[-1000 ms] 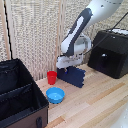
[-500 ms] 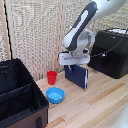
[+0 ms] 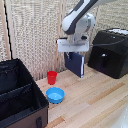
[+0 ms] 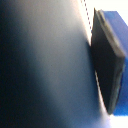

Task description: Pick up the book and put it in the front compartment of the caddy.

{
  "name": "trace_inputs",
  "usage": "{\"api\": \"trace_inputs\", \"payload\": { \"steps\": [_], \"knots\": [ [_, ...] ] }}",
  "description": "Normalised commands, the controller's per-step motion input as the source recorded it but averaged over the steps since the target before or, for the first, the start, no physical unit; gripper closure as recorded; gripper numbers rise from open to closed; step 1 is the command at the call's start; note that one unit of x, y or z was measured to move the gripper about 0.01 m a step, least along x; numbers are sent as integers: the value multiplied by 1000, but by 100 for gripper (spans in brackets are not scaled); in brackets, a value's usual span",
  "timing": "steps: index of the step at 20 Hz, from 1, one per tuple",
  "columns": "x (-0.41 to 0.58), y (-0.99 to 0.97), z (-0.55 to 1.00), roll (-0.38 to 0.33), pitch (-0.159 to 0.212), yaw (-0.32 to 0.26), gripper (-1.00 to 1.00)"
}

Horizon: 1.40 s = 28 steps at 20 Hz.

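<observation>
Aloft, book (image 3: pixel 75 64) in gripper (image 3: pixel 73 50)

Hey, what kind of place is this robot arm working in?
Probably an indoor lab or test bench made to look homey: a pale wooden tabletop, a woven screen wall behind, and everyday props like a red cup and blue bowl.

Wooden table (image 3: pixel 95 100): caddy (image 3: pixel 17 95), cup (image 3: pixel 52 77), bowl (image 3: pixel 55 95)

Red cup (image 3: pixel 52 77), blue bowl (image 3: pixel 55 95), black box (image 3: pixel 110 52)
</observation>
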Motion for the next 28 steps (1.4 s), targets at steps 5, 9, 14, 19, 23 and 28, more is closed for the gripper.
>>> {"api": "trace_inputs", "payload": {
  "steps": [5, 9, 14, 19, 23, 28],
  "knots": [
    [-61, 0, 749, 59, -26, -320, 100],
    [-38, 0, 649, 49, -7, -334, 100],
    [-31, 0, 550, 79, -5, -326, 100],
    [-26, 13, 470, 103, 0, -318, 100],
    [-26, 174, 471, 83, -11, -277, 100],
    [-15, 314, 453, 20, -30, -267, 100]
  ]
}}
